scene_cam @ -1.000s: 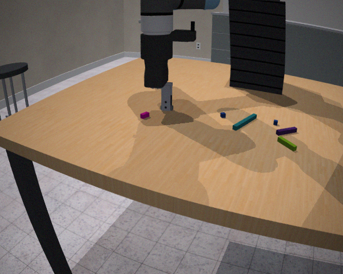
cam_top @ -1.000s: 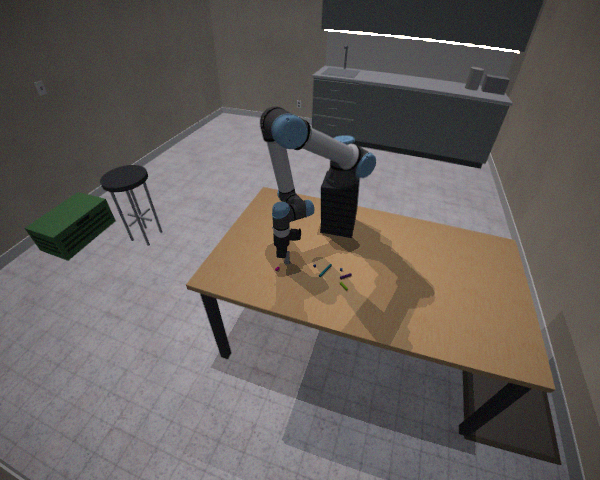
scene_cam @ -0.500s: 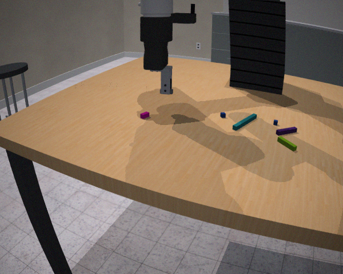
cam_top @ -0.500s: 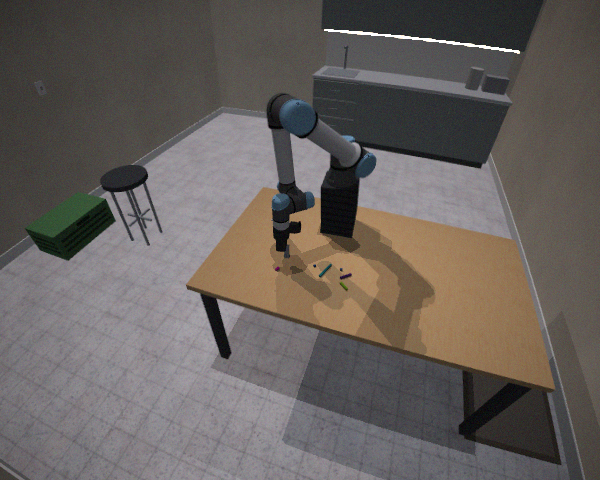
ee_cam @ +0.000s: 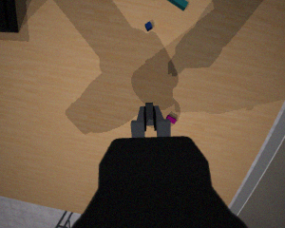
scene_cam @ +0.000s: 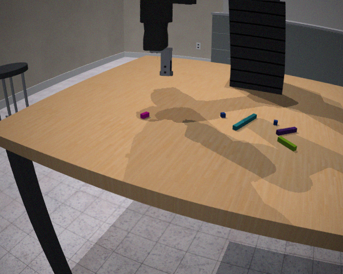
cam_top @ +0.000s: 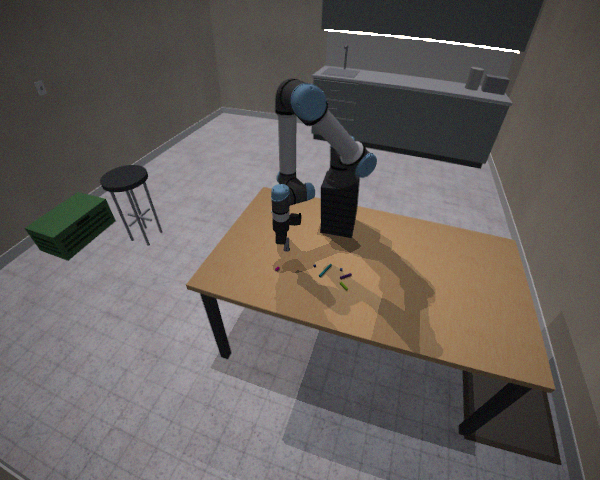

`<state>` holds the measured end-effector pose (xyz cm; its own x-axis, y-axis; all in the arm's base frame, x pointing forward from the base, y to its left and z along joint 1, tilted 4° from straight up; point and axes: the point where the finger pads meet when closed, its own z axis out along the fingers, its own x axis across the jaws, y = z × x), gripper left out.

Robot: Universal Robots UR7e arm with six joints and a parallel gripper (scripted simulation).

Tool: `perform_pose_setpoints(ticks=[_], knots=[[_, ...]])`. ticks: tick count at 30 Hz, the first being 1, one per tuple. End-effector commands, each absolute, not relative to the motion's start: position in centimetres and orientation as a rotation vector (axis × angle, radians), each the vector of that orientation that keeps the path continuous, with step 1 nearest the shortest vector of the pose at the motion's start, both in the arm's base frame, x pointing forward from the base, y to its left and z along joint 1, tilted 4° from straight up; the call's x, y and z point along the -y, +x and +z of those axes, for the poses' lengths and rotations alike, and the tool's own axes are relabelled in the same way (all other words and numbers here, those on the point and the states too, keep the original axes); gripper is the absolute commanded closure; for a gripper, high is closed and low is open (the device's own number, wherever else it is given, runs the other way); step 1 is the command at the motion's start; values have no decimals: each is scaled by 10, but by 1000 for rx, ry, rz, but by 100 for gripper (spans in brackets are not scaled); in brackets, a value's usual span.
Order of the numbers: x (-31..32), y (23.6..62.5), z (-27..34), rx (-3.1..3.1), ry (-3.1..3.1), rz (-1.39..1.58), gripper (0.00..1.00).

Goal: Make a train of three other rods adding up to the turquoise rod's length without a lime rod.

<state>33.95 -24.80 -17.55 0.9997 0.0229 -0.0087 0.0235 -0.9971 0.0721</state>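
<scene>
My gripper (cam_top: 286, 246) (scene_cam: 166, 72) (ee_cam: 149, 113) hangs above the left part of the wooden table (cam_top: 445, 289) (scene_cam: 77, 117) and is shut on a short grey rod (ee_cam: 149, 112), held well clear of the top. A magenta rod (cam_top: 277, 268) (scene_cam: 144, 115) (ee_cam: 171, 119) lies just beside the spot below it. Further right lie a blue cube (cam_top: 314, 265) (scene_cam: 222, 114) (ee_cam: 149, 26), the turquoise rod (cam_top: 325, 270) (scene_cam: 244, 121) (ee_cam: 179, 4), a second blue cube (cam_top: 340, 269) (scene_cam: 275, 121), a purple rod (cam_top: 346, 276) (scene_cam: 286, 130) and a lime rod (cam_top: 343, 285) (scene_cam: 287, 143). All lie apart from one another.
The arm's black base block (cam_top: 337, 206) (scene_cam: 257, 44) stands on the table behind the rods. A black stool (cam_top: 124, 178) (scene_cam: 7, 71) and a green crate (cam_top: 70, 224) stand on the floor to the left. The table's left edge is close to the gripper.
</scene>
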Motion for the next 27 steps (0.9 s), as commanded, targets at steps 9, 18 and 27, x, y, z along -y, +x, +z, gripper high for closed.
perform_pose_setpoints(ticks=[9,18,27], knots=[[246,339,-168,-37,3071,-14,76],[198,347,-173,-275,3064,-27,76],[142,350,-176,-561,3026,-37,76]])
